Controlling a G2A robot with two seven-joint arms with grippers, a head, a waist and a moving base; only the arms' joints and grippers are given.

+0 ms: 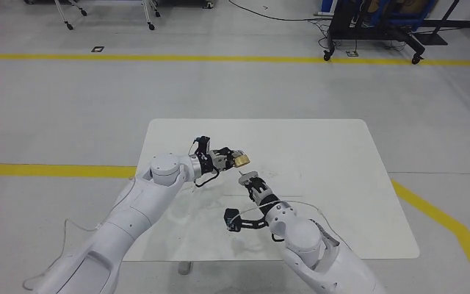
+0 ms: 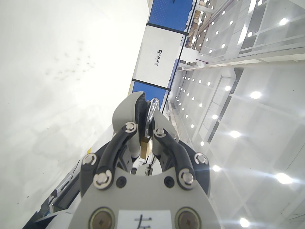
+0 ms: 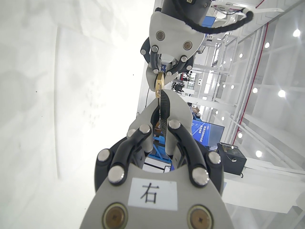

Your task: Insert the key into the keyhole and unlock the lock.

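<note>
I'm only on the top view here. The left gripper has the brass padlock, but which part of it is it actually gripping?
Observer: In the left wrist view, the left gripper is shut on the silver shackle, not on the body of the brass padlock.
Operator: Okay, and is the right gripper lined up with it?
Observer: In the right wrist view, the padlock's brass end sits straight ahead of the right gripper, which is shut on the small metal key. I cannot tell whether the tip has gone in.
</note>
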